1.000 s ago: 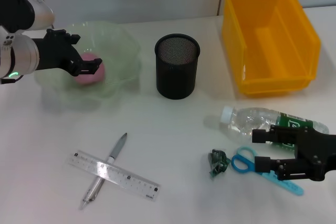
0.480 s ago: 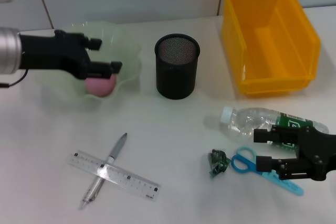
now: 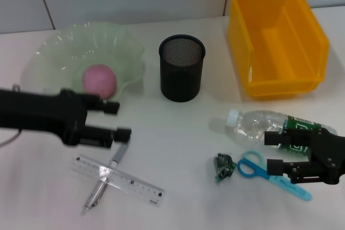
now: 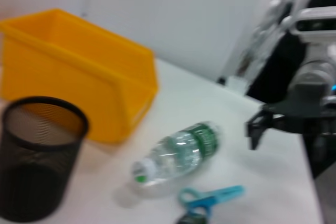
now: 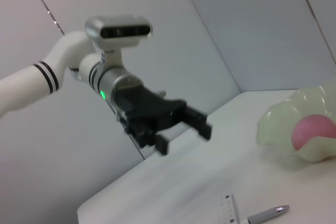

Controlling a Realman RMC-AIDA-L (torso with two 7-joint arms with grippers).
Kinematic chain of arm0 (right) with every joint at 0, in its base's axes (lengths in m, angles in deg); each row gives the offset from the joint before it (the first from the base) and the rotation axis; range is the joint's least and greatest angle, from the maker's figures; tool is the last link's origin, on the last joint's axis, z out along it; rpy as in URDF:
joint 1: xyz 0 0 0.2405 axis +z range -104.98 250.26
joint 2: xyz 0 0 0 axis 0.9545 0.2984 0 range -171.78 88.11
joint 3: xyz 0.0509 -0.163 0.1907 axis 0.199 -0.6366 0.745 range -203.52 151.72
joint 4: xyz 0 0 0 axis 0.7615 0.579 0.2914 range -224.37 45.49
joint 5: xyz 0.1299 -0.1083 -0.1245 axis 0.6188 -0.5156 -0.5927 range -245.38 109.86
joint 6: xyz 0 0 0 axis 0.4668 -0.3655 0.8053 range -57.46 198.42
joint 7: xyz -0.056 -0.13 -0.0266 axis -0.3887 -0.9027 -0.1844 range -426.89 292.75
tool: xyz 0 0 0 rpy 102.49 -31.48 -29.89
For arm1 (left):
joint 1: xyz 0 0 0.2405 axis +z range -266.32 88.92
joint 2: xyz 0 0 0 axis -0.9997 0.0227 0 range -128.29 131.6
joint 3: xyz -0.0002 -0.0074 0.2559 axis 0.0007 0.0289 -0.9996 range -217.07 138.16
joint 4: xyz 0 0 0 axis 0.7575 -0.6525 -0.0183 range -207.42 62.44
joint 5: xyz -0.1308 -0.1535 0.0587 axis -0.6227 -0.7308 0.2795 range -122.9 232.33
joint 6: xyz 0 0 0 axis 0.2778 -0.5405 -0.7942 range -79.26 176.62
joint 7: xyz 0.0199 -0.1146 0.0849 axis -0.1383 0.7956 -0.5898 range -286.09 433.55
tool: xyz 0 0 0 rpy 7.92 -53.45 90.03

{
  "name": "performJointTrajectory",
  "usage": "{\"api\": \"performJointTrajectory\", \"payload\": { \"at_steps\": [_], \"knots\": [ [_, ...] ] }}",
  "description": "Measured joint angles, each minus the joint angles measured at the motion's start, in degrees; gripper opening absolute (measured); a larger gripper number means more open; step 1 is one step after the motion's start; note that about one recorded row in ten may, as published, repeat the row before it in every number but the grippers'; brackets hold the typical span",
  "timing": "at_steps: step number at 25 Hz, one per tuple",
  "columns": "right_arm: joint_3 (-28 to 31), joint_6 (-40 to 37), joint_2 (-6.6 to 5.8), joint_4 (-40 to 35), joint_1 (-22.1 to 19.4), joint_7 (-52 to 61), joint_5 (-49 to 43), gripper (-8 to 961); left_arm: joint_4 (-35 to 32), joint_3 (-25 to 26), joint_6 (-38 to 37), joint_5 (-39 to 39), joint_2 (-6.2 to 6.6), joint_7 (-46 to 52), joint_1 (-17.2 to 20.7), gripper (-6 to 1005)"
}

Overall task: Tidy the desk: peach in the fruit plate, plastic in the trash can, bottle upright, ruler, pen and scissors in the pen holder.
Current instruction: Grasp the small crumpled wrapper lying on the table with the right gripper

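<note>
We see a pink peach (image 3: 99,80) in the pale green translucent fruit plate (image 3: 56,47), a black mesh pen holder (image 3: 181,68), an orange-yellow trash can (image 3: 276,39), blue-handled scissors (image 3: 269,173), a clear bottle (image 3: 275,126) with a green label, and dark green crumpled plastic (image 3: 224,167).

I count one peach (image 3: 99,81), one plate (image 3: 59,52), one pen holder (image 3: 181,68), one yellow bin (image 3: 276,39), one bottle (image 3: 269,125), one ruler (image 3: 118,181), one pen (image 3: 107,176), one scissors (image 3: 264,171), one plastic scrap (image 3: 223,166).
</note>
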Motion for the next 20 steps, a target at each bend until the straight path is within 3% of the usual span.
{"api": "performJointTrajectory", "payload": {
  "at_steps": [6,10,20],
  "knots": [
    [0.22,-0.48,-0.41,-0.13,-0.06,0.01,0.13,819,8.11,1.08,-2.32,-4.80,-0.27,-6.90,1.88,777],
    [0.34,-0.48,-0.47,-0.13,-0.04,-0.15,0.21,819,9.64,0.66,-1.11,-5.67,-1.07,-10.16,3.11,777],
    [0.37,-0.32,-0.46,-0.13,-0.03,-0.29,0.26,819,11.15,0.51,-0.46,-5.83,-0.97,-10.91,3.27,777]
  ]
}}
